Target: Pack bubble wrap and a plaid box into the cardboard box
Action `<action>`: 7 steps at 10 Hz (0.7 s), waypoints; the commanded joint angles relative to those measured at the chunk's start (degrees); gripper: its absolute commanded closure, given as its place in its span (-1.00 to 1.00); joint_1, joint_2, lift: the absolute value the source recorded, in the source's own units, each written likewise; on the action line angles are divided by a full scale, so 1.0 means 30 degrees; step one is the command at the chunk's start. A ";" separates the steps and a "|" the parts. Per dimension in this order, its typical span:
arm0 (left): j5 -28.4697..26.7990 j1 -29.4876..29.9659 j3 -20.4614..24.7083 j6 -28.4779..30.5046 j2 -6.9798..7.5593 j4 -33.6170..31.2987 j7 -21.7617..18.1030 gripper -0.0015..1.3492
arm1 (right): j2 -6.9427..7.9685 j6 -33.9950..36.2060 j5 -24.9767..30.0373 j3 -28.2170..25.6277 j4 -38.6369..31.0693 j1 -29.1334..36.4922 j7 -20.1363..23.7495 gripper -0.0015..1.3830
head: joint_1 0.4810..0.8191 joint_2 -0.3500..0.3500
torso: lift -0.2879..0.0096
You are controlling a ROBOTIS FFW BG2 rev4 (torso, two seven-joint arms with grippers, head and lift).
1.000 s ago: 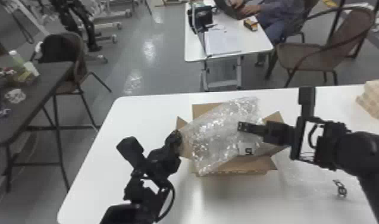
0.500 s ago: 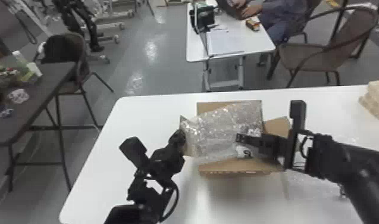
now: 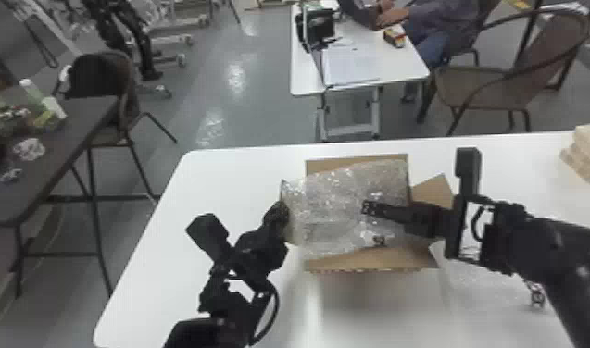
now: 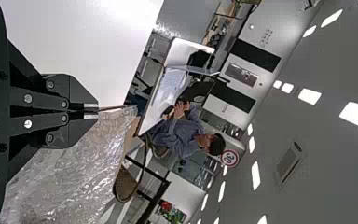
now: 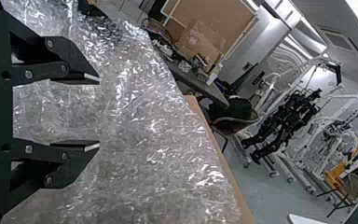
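My left gripper (image 3: 282, 214) is clamped on an edge of the bubble wrap (image 3: 330, 196); my right gripper (image 3: 368, 208), fingers apart, is at the wrap's other side; the wrap spreads over the open cardboard box (image 3: 367, 260); the box sits on the white table (image 3: 224, 185).

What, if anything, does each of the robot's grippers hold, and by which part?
The left gripper pinches the bubble wrap by its edge on the robot's left. The right gripper holds nothing; its fingers are open at the wrap.
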 commanded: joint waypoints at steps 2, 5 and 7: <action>0.0001 0.0000 0.0108 0.0058 0.0013 -0.0005 0.0028 0.76 | 0.0019 0.1752 0.0030 -0.1045 -0.3447 0.1015 -0.1234 -0.25 | 0.27 0.63 | 0.46; 0.0001 0.0030 0.0225 -0.0060 -0.0016 -0.0005 0.0116 0.76 | -0.0584 0.2367 0.0675 -0.2217 -0.6904 0.2275 -0.2143 -0.25 | 0.27 0.55 | 0.46; 0.0118 0.0059 0.0254 -0.0001 0.0013 0.0024 0.0116 0.76 | -0.1111 0.0580 0.3253 -0.3652 -1.0215 0.3827 -0.2230 -0.25 | 0.27 0.45 | 0.46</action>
